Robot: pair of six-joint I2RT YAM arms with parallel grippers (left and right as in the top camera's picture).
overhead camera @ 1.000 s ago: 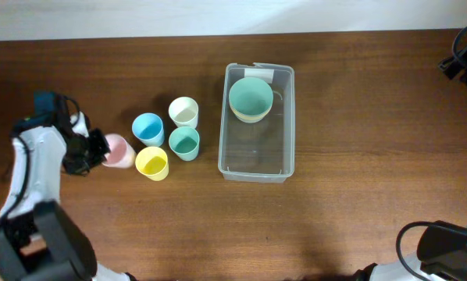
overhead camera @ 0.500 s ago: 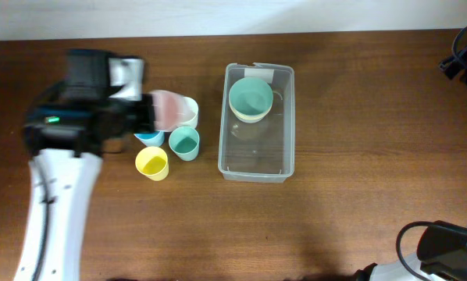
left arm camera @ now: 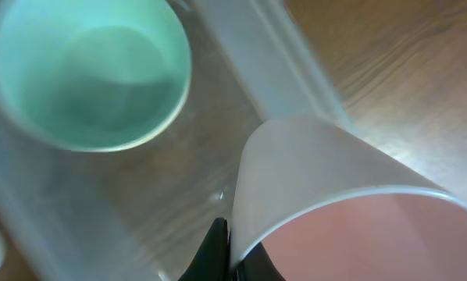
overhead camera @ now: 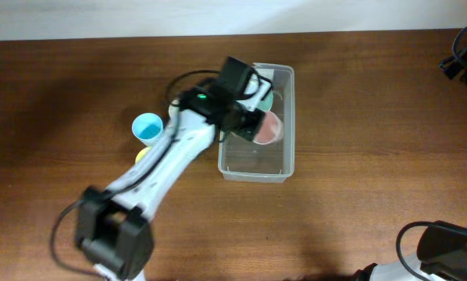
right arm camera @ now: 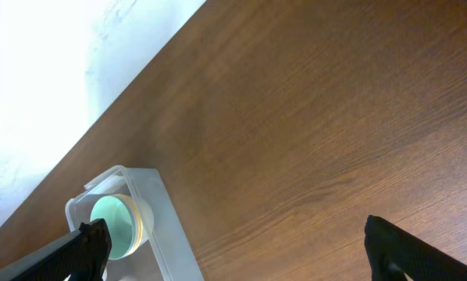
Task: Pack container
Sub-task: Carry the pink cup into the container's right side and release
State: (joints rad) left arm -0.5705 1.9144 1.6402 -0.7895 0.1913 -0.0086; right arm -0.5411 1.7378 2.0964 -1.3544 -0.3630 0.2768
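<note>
Across the brown wooden table (overhead camera: 374, 156) the left arm (overhead camera: 167, 168) reaches from the near left corner up to the container (overhead camera: 286, 156), a clear rectangular bin standing a little right of the table's middle, its long sides running near to far. The arm's wrist hangs over the bin's left wall.

Inside the bin, at its far end, sits a green bowl (left arm camera: 89, 74), open side up. The overhead view hides most of it behind the arm.

The left gripper (overhead camera: 257, 125) pinches the rim of a pink cup (overhead camera: 270, 127) between its closed fingers (left arm camera: 216, 250). The cup is tilted, its mouth turned toward the wrist camera, and it hangs over the bin's middle, beside the bowl. Whether it touches the floor of the bin cannot be told.

Left of the arm a blue cup (overhead camera: 147, 126) stands upright on the table, well apart from the bin, and a sliver of a yellow cup (overhead camera: 142, 154) shows at the arm's edge.

The right gripper (right arm camera: 235, 234) is far off to the side above bare wood, its fingers spread wide and holding nothing.
</note>
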